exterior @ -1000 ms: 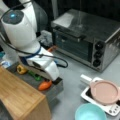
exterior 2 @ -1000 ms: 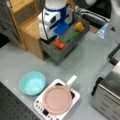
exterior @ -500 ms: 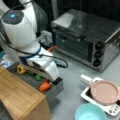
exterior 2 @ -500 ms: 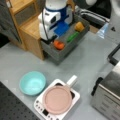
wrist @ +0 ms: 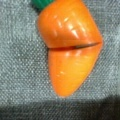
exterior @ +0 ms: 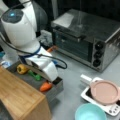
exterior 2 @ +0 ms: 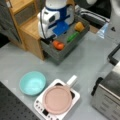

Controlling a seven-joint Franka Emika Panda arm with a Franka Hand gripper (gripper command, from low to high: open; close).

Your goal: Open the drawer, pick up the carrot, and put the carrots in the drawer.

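The dark grey drawer (exterior: 56, 91) (exterior 2: 53, 54) stands pulled out of the bamboo-topped cabinet (exterior: 20, 100) (exterior 2: 29, 30) in both front views. The orange carrot (exterior: 45, 86) (exterior 2: 58, 45) lies on the drawer floor near its front wall. In the wrist view the carrot (wrist: 71, 50) fills the picture, resting on grey woven lining, and no finger shows there. My gripper (exterior: 54, 79) (exterior 2: 51, 39) hangs just over the drawer, right beside and above the carrot.
A yellow pepper (exterior: 22, 68) (exterior 2: 79, 26) and a green vegetable (exterior: 35, 75) (exterior 2: 72, 37) also lie in the drawer. A silver toaster oven (exterior: 85, 37), a light blue bowl (exterior: 91, 112) (exterior 2: 32, 82) and a pink pan (exterior: 103, 92) (exterior 2: 57, 98) on a white cooker stand on the grey table.
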